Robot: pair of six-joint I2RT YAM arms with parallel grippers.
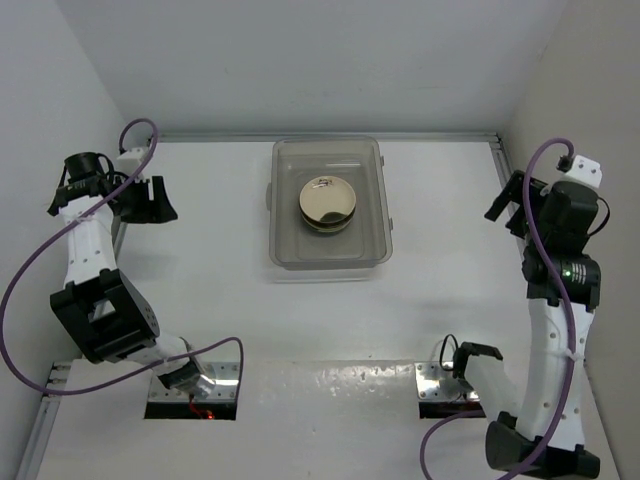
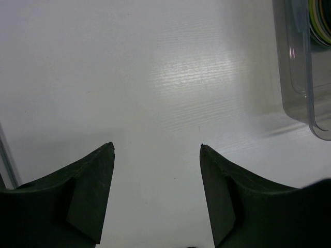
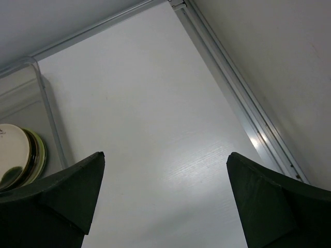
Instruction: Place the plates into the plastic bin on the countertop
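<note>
The plastic bin (image 1: 283, 205) sits on the white surface (image 1: 200, 290) toward its far edge, roughly midway between the left and right edges, with its long sides running from near to far. Inside it the plates (image 1: 327, 203) are piled in one stack about the middle of the bin floor, clear of all four walls. The top plate is glossy cream with a small dark mark, and darker and lime green rims show beneath it; how many plates are in the pile cannot be told. The left claw (image 2: 156, 147) hangs by the left edge of the surface, well apart from the bin. Its two dark fingers are spread, with only bare white surface between them, and a corner of the bin shows at the upper right of its wrist view. The right claw (image 3: 165, 155) hangs by the right edge, also well apart from the bin. Its fingers are spread wide with nothing between them. Its wrist view shows the metal rail (image 3: 243, 113) along that edge, the white wall (image 3: 279, 57) beyond it, and part of the bin with the plates at the left.
</note>
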